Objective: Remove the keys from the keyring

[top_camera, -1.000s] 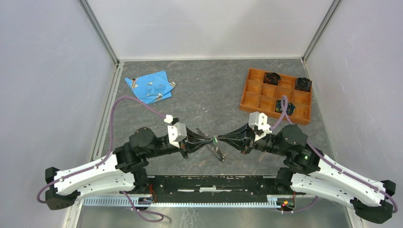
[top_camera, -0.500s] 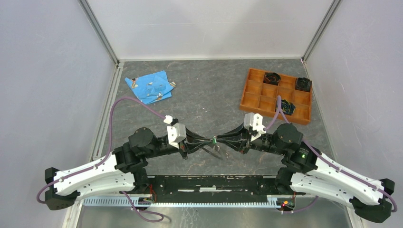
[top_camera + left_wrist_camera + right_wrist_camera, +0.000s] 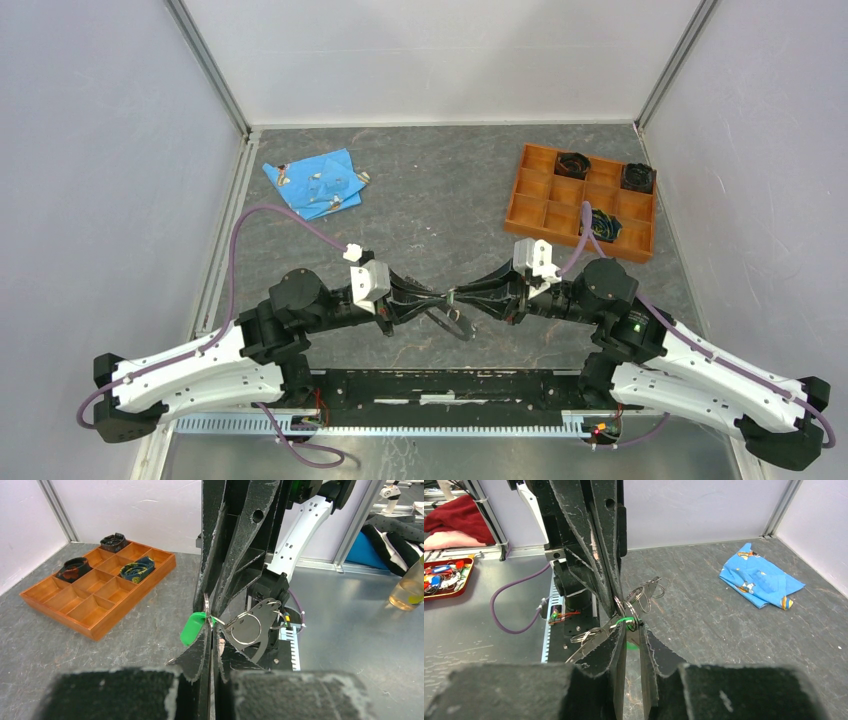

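Keyring place: the keyring (image 3: 252,627) hangs clear of the surface (image 3: 430,200), just beside the tips of both jaws, which meet tip to tip.
Axis: its flat loop hangs downward, across the line of the jaws.
Left jaws: closed, pinching the keyring wire beside the green key (image 3: 192,627).
Right jaws: a little open, with the green head in the narrow gap; probably no firm grip.
Nearer: both equally.

Top: overhead, looking down. Wrists: close, along own jaws, facing each other; both share keyring (image 3: 266,614).
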{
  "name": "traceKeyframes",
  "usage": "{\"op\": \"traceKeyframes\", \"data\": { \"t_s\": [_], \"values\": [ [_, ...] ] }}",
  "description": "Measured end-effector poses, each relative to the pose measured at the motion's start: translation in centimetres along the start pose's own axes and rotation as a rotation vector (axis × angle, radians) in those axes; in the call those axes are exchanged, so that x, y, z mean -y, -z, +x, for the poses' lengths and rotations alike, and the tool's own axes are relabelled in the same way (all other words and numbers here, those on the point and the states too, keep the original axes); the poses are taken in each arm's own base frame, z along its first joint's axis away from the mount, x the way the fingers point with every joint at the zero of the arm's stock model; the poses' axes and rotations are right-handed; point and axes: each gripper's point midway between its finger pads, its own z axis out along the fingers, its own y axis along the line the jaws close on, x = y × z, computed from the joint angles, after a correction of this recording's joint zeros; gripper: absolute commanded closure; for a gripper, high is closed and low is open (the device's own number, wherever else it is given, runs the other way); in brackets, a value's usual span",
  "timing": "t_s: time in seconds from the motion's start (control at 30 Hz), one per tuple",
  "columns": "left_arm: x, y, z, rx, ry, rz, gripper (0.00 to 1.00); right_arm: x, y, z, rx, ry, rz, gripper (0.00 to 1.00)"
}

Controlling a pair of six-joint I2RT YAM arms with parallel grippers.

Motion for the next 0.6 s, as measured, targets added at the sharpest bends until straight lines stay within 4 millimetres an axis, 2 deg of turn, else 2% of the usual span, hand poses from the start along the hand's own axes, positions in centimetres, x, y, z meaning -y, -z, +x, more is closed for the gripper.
{"op": "traceKeyframes", "data": {
  "t_s": [0.37, 0.47, 0.57, 0.6],
  "values": [
    [-0.01, -0.06, 0.13, -0.004, 0.001, 0.0, 0.98, -0.4, 0.0, -0.11, 0.004, 0.001, -0.024, 0.81],
    [-0.03, -0.14, 0.2, -0.01, 0.002, 0.0, 0.98, -0.37, 0.0, -0.1, 0.004, 0.001, -0.023, 0.87],
    [-0.04, -0.17, 0.24, -0.012, 0.003, 0.0, 0.98, -0.35, -0.03, -0.04, 0.002, -0.001, -0.023, 0.99],
    [-0.05, -0.18, 0.27, -0.013, 0.003, -0.001, 0.98, -0.34, -0.04, -0.03, 0.002, -0.002, -0.022, 0.99]
  ]
}}
